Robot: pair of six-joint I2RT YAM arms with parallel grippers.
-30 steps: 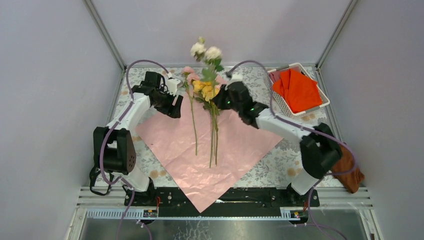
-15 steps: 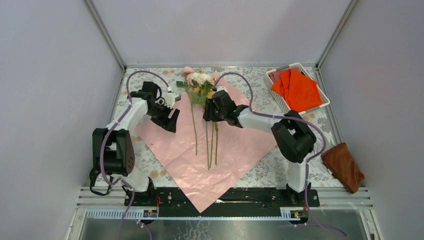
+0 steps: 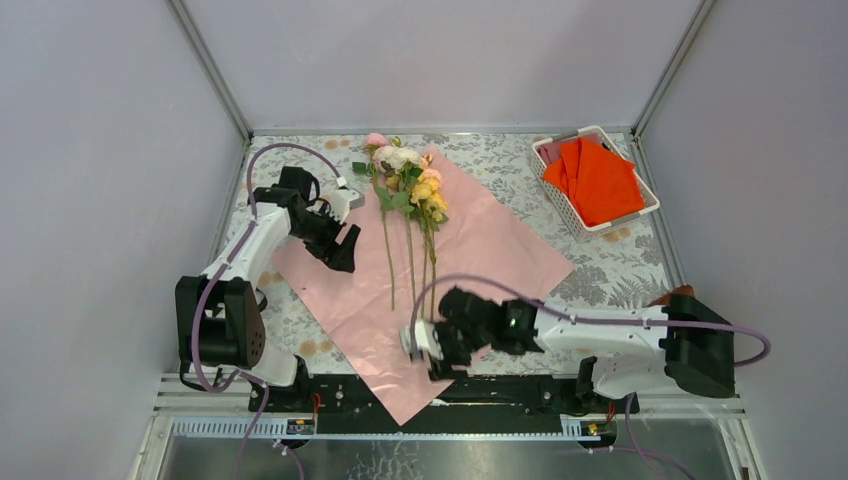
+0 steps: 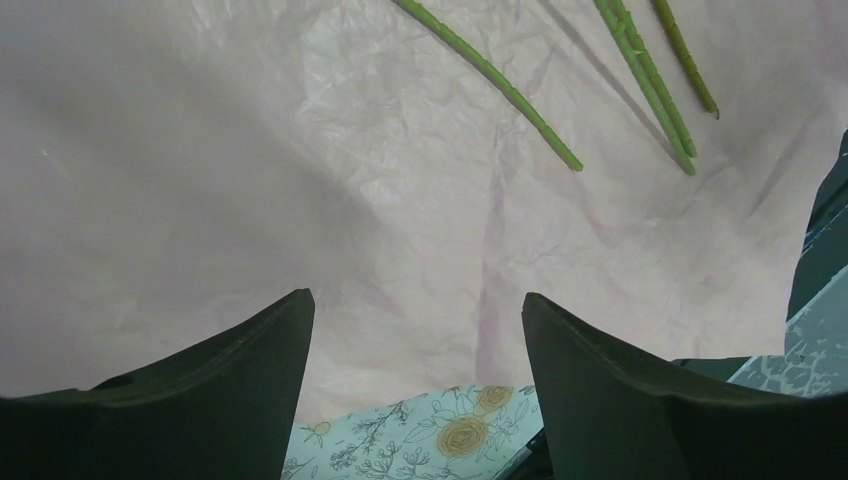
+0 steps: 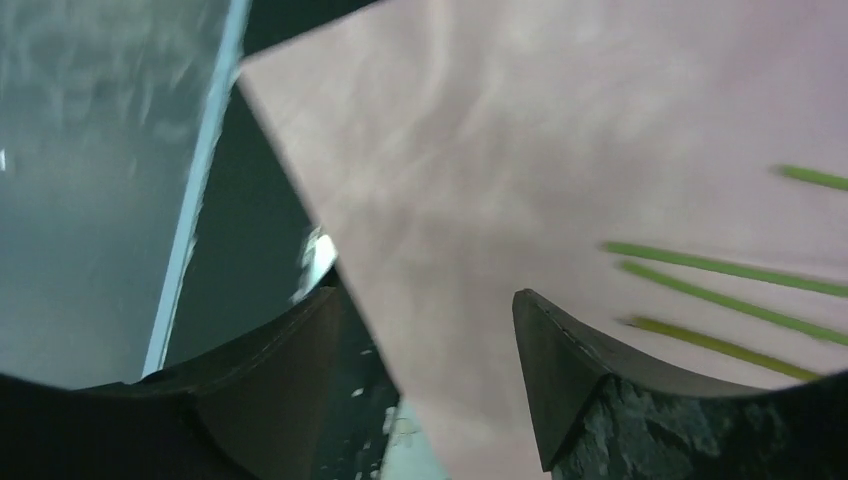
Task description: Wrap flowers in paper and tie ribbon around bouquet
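1. Large thin sheet of paper, pale pink face up: lying flat as a diamond on the flower-patterned tabletop, one corner pointing near and overhanging the black base rail.
2. Bunch of pink, yellow and white flowers: lying on the paper's far half. The long axis is running far to near, with blooms at the far corner and the thin green stems ending around mid-sheet.
3. Right pincer: hovering just over the paper between the stem ends and the near corner. Its jaws are standing well apart and gripping nothing. The near corner is lying just near of it, so this arm is judged the closer one for folding that corner up over the stems.
4. Right arm: reaching low and leftward along the tabletop's near edge.
5. Left pincer: hanging over the paper's left edge, left of the stems, jaws wide and empty, with the elbow folded back toward its base.
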